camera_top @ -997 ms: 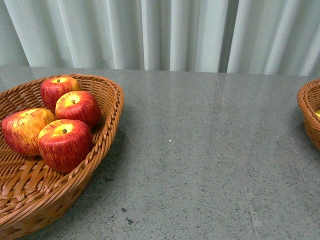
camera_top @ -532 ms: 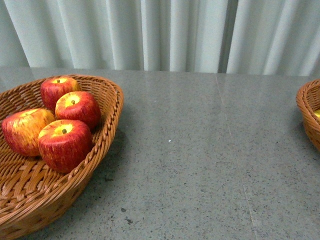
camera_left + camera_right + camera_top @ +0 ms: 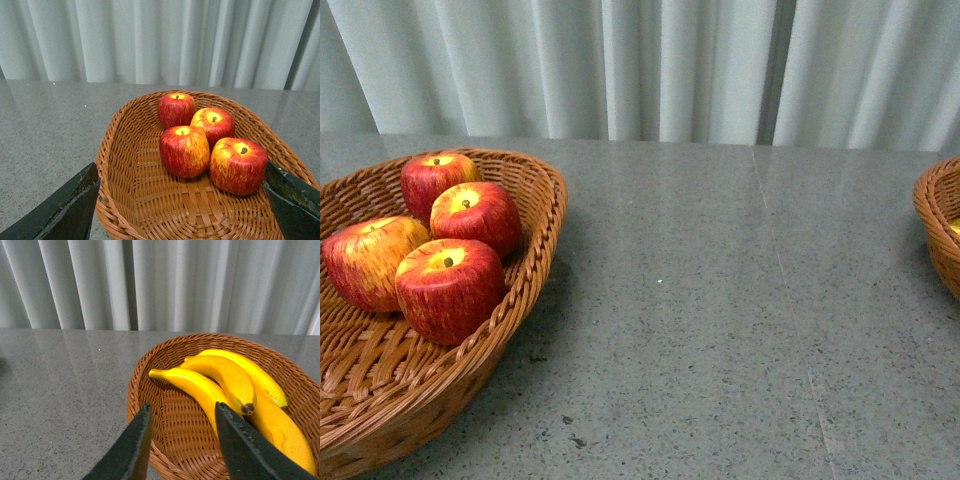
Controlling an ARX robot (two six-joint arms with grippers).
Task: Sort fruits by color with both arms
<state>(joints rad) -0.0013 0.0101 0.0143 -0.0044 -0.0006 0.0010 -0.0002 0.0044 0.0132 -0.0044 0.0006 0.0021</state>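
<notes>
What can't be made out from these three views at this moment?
- Right basket, front view: cut off by the picture edge, only a sliver of yellow shows inside.
- Bananas, right wrist view: their exact number is unclear, since they overlap and the right gripper covers part of them.
- Left basket, left wrist view: near rim cut off by the edge.
- Both arms: absent from the front view.

4 apples (image 3: 184,151), several bananas (image 3: 200,388) (partly hidden), 2 wicker baskets (image 3: 535,260).
</notes>
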